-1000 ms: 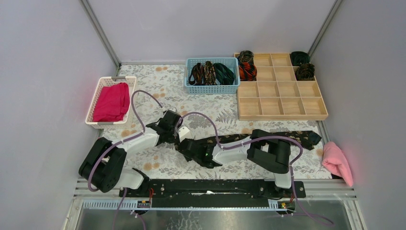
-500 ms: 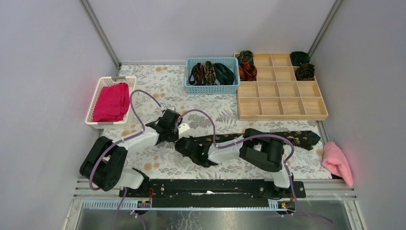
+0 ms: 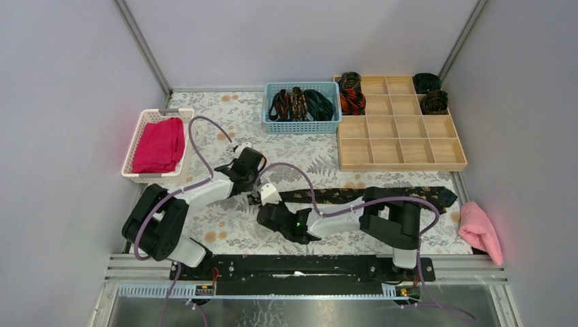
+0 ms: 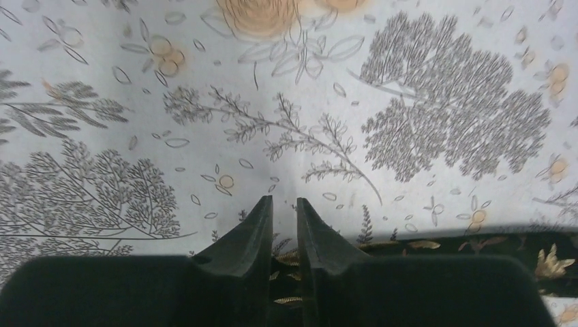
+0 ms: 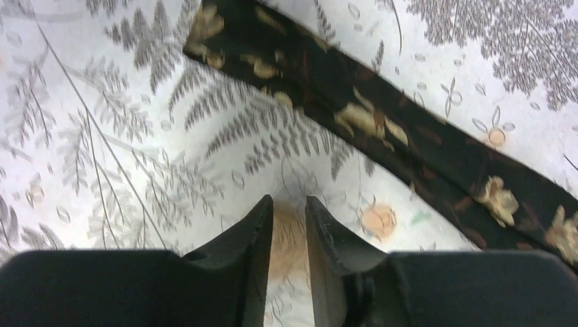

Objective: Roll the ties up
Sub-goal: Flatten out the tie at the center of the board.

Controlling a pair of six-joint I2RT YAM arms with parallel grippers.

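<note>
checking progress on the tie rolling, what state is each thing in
flat tie, unrolled, lying flat
left tool, slightly open, tie end below it
right tool, slightly open, empty, beside the tie
rolled ties, four coils in wooden tray compartments
basket ties, unrolled, bunched in blue basket
</note>
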